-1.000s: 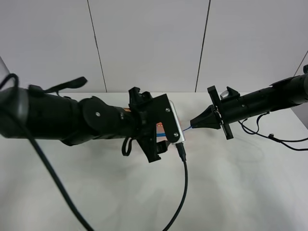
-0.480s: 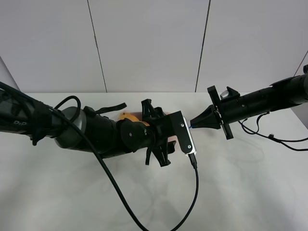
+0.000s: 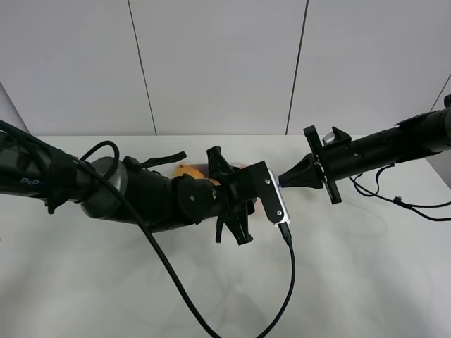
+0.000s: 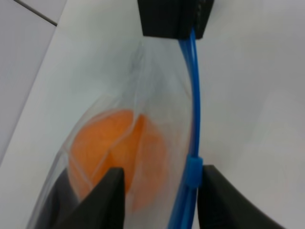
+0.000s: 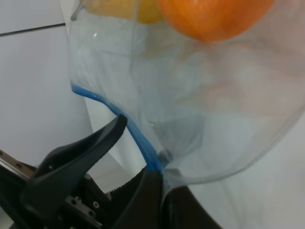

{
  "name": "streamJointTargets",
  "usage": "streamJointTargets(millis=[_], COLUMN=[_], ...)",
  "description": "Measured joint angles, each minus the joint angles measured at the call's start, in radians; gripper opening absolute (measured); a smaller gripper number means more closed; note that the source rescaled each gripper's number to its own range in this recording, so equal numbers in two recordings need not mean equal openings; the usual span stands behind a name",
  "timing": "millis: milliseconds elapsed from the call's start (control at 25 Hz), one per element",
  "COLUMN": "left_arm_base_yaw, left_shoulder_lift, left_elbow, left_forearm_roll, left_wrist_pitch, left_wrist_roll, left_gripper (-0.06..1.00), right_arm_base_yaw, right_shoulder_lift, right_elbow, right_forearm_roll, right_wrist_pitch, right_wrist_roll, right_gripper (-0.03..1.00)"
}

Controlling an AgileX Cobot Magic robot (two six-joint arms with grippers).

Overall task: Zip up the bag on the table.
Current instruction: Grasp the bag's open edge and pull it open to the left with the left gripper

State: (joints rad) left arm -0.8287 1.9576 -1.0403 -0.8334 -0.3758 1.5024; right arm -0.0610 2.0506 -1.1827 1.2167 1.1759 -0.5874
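The clear bag lies on the white table, mostly hidden under my left arm in the high view. In the left wrist view an orange fruit shows through the bag, and the blue zipper strip carries a slider. My left gripper is part shut, its fingers on either side of the bag, the slider close to one finger. My right gripper is shut on the bag's corner at the strip's end; it also shows in the left wrist view.
A black cable hangs from my left wrist camera over the table's front. More cables trail by the right arm. A white panelled wall stands behind the table.
My left arm has dropped lower towards the table and its gripper has shifted right along the bag, nearer the right gripper. The right arm has not moved.
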Motion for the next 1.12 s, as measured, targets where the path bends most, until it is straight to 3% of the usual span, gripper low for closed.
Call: streamJointTargets(millis=[280,400,760,960,1040,1120], left_arm_base_yaw=[0.000,0.000,0.000,0.000,0.000,0.000], left_shoulder_lift=[0.000,0.000,0.046,0.046,0.046,0.046], left_elbow=[-0.001,-0.001,-0.001,-0.001,-0.001,-0.001], left_forearm_roll=[0.208,0.258,0.267,0.269,0.269,0.270], left_wrist_pitch=[-0.001,-0.001,-0.010,-0.082,-0.086,-0.087], left_wrist_roll=[-0.170,-0.198,-0.205,-0.205,-0.205,-0.205], left_gripper=[0.40,0.40,0.40,0.40,0.38,0.23], right_arm_base_yaw=[0.000,0.000,0.000,0.000,0.000,0.000], right_shoulder_lift=[0.000,0.000,0.000,0.000,0.000,0.000], right_elbow=[0.000,0.000,0.000,0.000,0.000,0.000], right_forearm_roll=[0.000,0.000,0.000,0.000,0.000,0.001], right_wrist_pitch=[-0.002,-0.002,-0.003,-0.003,-0.003,-0.003], right_wrist_roll=[0.000,0.000,0.000,0.000,0.000,0.000], right_gripper=[0.00,0.00,0.00,0.00,0.00,0.00])
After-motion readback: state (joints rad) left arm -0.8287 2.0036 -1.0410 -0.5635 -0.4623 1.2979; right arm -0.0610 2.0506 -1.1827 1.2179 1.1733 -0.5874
